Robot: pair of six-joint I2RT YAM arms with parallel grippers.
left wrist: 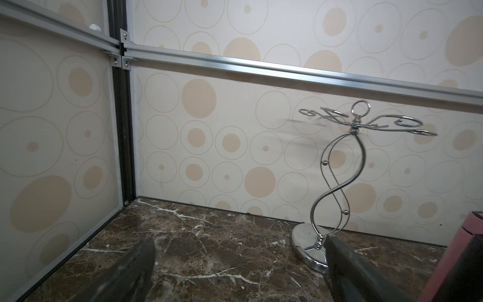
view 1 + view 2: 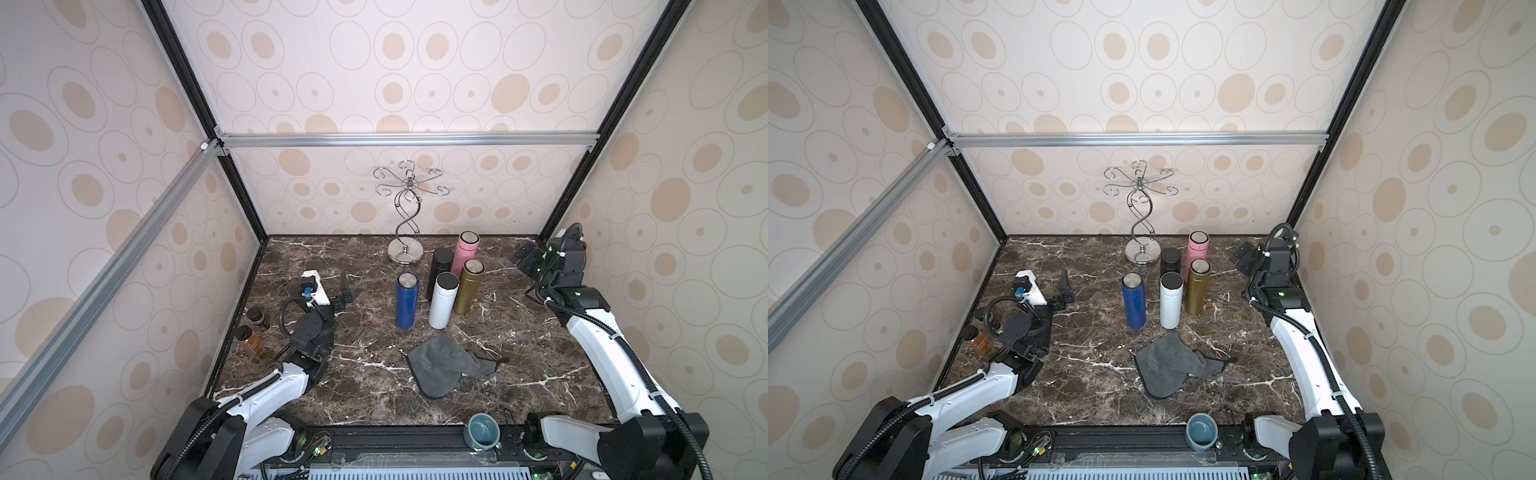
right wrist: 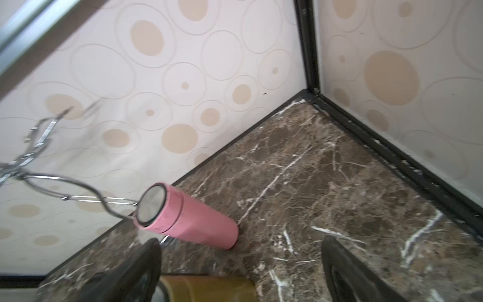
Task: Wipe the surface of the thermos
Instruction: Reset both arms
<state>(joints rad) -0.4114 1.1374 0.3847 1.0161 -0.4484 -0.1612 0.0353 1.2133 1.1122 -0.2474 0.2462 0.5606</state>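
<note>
The left arm crouches low by the left wall, the right arm reaches the far right corner, the left hand and the right hand gape wide and empty, and the thermoses stand upright in the middle of the desk, just behind the grey cloth.

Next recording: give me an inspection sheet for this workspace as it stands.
Surface: marble tabletop, no spills seen.
Job's things: blue thermos, white thermos, black thermos, gold thermos, pink thermos upright together; grey cloth crumpled in front.
Clutter: chrome stand at back; spice jars by wall; teal cup at front edge.
Grippers: left gripper open, empty; right gripper open, empty.
Cables: black hoses along both arms.
Surroundings: patterned walls, aluminium frame.
</note>
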